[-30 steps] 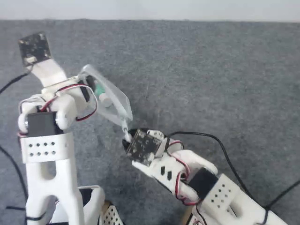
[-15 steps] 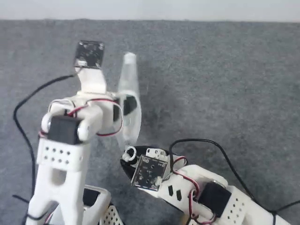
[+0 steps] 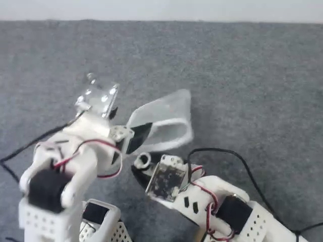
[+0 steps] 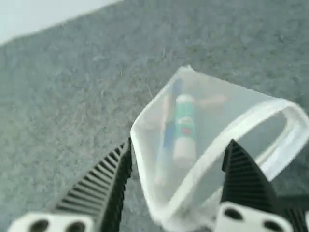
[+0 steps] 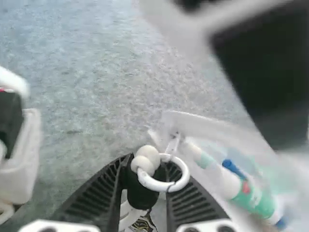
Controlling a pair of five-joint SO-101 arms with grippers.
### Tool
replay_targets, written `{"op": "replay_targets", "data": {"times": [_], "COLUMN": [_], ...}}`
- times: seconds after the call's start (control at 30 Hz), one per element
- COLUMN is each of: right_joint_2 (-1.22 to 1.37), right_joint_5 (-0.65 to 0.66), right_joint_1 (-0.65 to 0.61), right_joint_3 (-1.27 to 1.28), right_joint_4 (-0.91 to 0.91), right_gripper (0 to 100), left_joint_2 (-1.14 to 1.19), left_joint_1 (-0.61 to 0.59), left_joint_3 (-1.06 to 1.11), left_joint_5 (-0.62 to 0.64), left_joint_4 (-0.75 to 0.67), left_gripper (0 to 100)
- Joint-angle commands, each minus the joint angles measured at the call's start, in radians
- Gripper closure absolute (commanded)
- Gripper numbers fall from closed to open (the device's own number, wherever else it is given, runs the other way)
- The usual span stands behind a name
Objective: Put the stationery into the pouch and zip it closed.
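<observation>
The pouch (image 3: 166, 118) hangs clear of the grey tabletop (image 3: 242, 75), held up at one end by the left tool (image 3: 133, 138). In the left wrist view the left tool (image 4: 179, 145) has its two black fingers set fairly wide, one on each side of the pouch (image 4: 207, 125), pressing its white-edged rim. Inside the pouch lie a green-and-white tube (image 4: 183, 128) and a blue pen (image 4: 170, 130), side by side. The pouch's mouth gapes open. At the pouch's lower corner, just beside the left tool, the right tool (image 5: 147, 169) is narrowed on the zip pull (image 5: 149, 164), its ring and white bead sitting between the fingertips.
</observation>
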Motion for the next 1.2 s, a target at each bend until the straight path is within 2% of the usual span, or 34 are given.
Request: {"op": "replay_targets", "data": {"times": [0.0,0.13,0.37,0.5,0.67,0.9,1.03,1.17], "right_joint_2": [-0.028,-0.028,-0.028,-0.053,-0.111,-0.119,-0.124,-0.124], "right_joint_5": [-0.003,-0.057,-0.055,-0.057,-0.054,-0.054,-0.054,-0.054], "right_joint_1": [0.074,0.113,0.239,0.295,0.294,0.294,0.291,0.291], "right_joint_3": [-0.075,-0.157,-0.193,-0.275,-0.315,-0.315,-0.330,-0.359], "right_joint_4": [0.005,0.090,0.110,0.213,0.309,0.315,0.351,0.387], "right_gripper": [99.3,99.3,99.3,99.3,99.3,99.3,99.3,99.3], "left_joint_2": [-0.097,-0.167,-0.222,-0.222,-0.219,-0.215,-0.215,-0.222], "left_joint_1": [0.003,0.003,0.003,0.009,0.015,0.183,0.189,0.213], "left_joint_3": [-0.005,0.002,0.067,0.076,0.107,0.163,0.237,0.320], "left_joint_5": [-0.005,-0.003,-0.064,-0.091,-0.123,-0.155,-0.153,-0.160], "left_joint_4": [0.003,0.005,-0.008,0.012,0.005,0.000,-0.084,-0.186], "left_gripper": [72,72,72,71,71,72,72,77]}}
